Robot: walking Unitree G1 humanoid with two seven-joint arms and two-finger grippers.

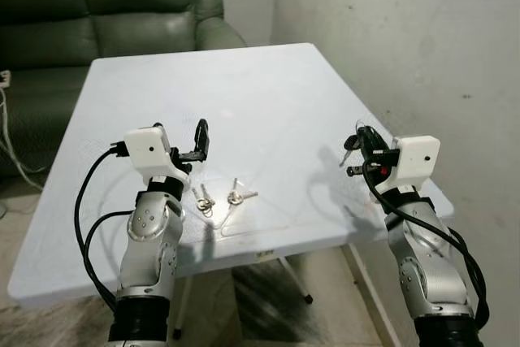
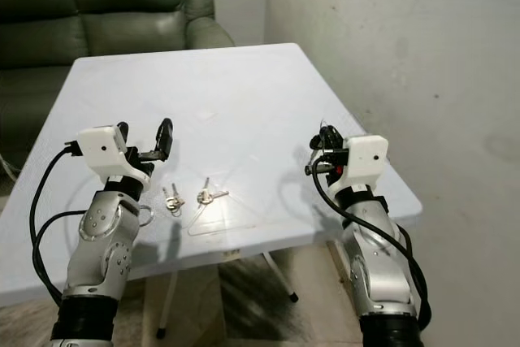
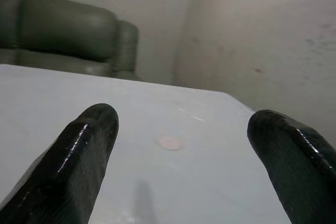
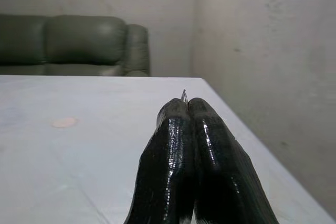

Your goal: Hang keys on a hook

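Observation:
Two small bunches of keys lie on the pale blue table (image 1: 244,95) near its front edge, one (image 1: 203,199) beside the other (image 1: 237,196). My left gripper (image 1: 179,135) hovers just above and behind them, open, fingers (image 3: 92,129) wide apart with nothing between. My right gripper (image 1: 361,134) is raised over the table's front right corner, shut on a key ring; a key (image 1: 348,150) dangles from it, and a thin wire loop (image 4: 184,95) pokes out between the closed fingertips.
A clear triangular piece (image 1: 248,219) lies flat by the loose keys. A dark green sofa (image 1: 97,14) stands behind the table at the back left. A bare plaster wall (image 1: 422,30) runs close along the table's right side. Cables (image 1: 12,152) trail on the floor at left.

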